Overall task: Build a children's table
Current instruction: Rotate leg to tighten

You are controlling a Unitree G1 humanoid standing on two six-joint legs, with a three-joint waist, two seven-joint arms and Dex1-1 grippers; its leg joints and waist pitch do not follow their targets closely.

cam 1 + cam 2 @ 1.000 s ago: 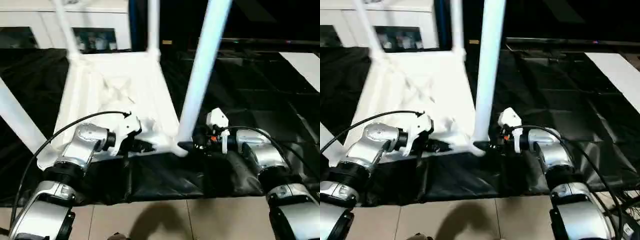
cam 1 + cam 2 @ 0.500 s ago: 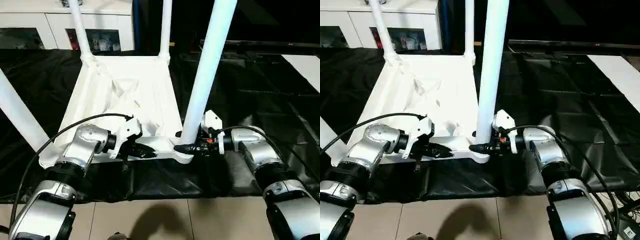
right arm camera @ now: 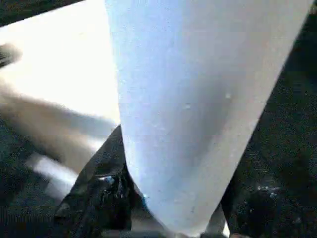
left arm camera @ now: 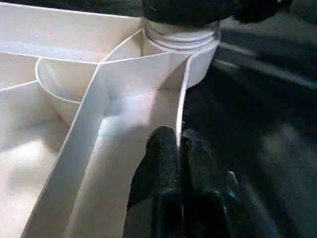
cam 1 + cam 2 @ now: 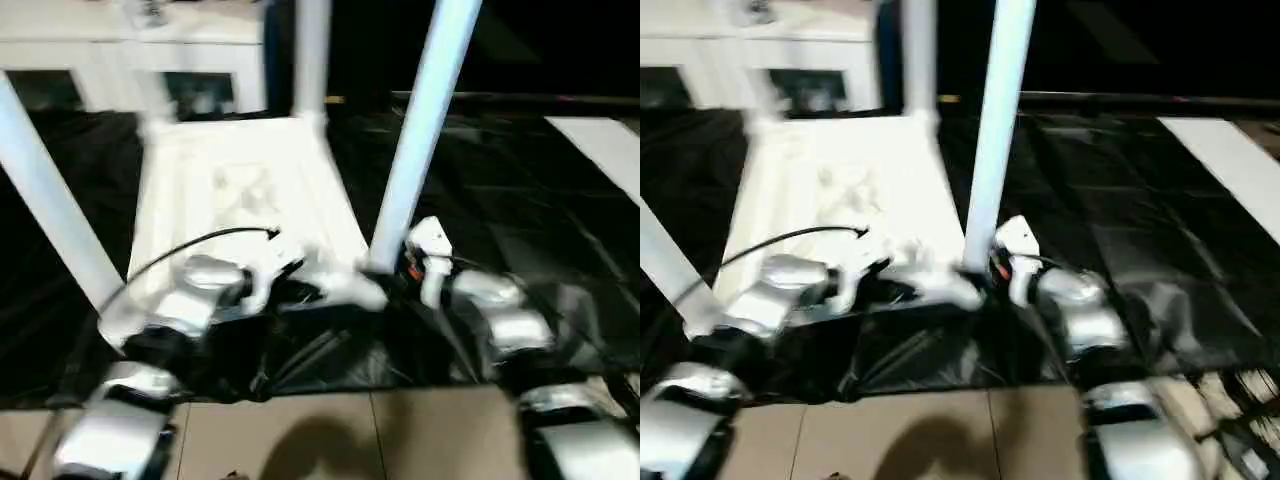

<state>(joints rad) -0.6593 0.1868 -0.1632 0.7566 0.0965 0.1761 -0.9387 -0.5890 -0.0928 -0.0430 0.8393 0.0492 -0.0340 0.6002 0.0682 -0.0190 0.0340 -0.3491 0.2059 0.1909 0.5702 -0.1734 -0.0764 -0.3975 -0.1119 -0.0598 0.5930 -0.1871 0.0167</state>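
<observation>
Left wrist view: left claw [image 4: 179, 148] pinches tabletop [image 4: 74, 124] rib; right claw [image 3: 168, 208] straddles leg [image 3: 198, 99], grip unclear.

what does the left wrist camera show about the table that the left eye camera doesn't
Left wrist view alone: the left gripper pinching a thin rib wall of the tabletop underside, and the ribs curving toward the round corner socket.

Left eye view alone: the whole upturned table with the legs standing up, the near right leg beside the right gripper, the white cabinet behind, and black sheeting around it.

Both: the white ribbed underside and the near edge where the left gripper works.
</observation>
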